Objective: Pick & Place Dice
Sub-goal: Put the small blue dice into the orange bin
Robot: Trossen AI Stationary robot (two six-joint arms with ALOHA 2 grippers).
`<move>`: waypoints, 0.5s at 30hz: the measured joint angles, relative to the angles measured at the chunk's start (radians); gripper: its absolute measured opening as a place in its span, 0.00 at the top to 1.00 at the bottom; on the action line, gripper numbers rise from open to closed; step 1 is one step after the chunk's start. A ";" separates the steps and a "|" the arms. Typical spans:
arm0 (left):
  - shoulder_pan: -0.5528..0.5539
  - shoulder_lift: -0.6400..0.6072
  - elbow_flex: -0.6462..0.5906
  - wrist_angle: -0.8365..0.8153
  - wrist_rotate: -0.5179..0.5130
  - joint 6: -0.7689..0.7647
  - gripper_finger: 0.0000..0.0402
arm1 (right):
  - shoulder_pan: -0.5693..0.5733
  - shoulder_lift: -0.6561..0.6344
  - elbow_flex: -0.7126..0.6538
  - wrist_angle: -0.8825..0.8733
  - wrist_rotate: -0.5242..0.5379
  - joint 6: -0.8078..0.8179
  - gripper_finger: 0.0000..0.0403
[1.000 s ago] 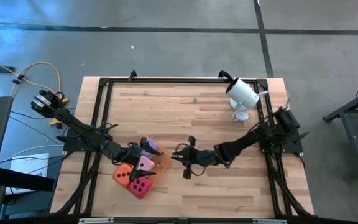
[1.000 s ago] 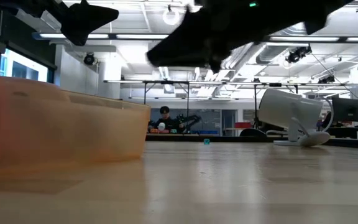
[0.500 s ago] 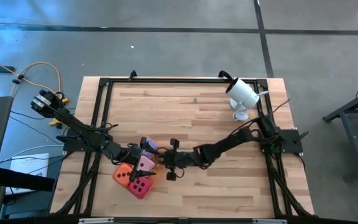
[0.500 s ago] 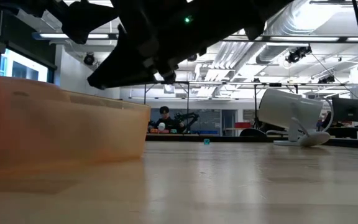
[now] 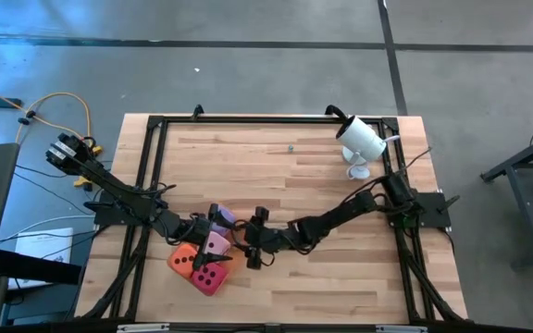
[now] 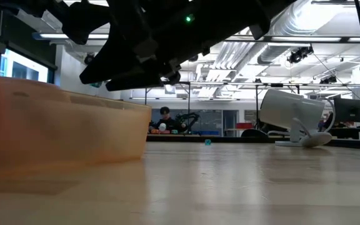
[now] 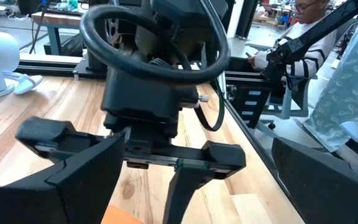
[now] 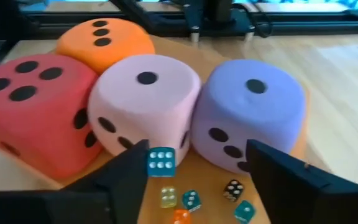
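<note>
Workspace seen from above: four soft dice sit clustered on a flat orange tray (image 5: pixel 244 242) at the near-left part of the table (image 5: pixel 331 282). The orange die (image 5: pixel 183 260) and the magenta die (image 5: pixel 209 277) lie nearest the table's front edge. The light pink die (image 5: pixel 216 244) lies just behind them, and the purple die (image 5: pixel 227 219) is farthest back.

In the right wrist view the same four press against one another, pink (image 8: pixel 145 102) between magenta (image 8: pixel 30 106) and purple (image 8: pixel 250 115), orange (image 8: pixel 104 40) behind. Several much smaller dice (image 8: pixel 191 200) lie scattered on the tray in front of them. A small blue one (image 8: pixel 161 162) shows just beside one finger (image 8: pixel 114 183); contact cannot be told.

The right hand (image 5: pixel 250 239) reaches in from the right to the tray's edge, level with the pink die, jaws spread and gripping nothing. The left hand (image 5: pixel 209 225) hangs over the cluster near the purple die, jaws spread wide and empty.

A white device on a stand (image 5: pixel 361 141) stands at the far right corner, well apart from the tray.
</note>
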 joint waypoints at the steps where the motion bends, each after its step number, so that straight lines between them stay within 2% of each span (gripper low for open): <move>1: 0.000 0.000 0.000 0.000 0.000 0.000 0.01 | 0.000 0.000 0.000 0.000 0.018 -0.001 0.33; 7: 0.000 0.000 0.000 0.000 0.000 0.000 0.01 | -0.002 0.000 0.000 0.000 0.016 -0.001 0.24; 15: 0.000 0.000 0.000 0.000 -0.001 0.000 0.01 | -0.001 0.000 0.000 0.000 -0.023 -0.002 0.22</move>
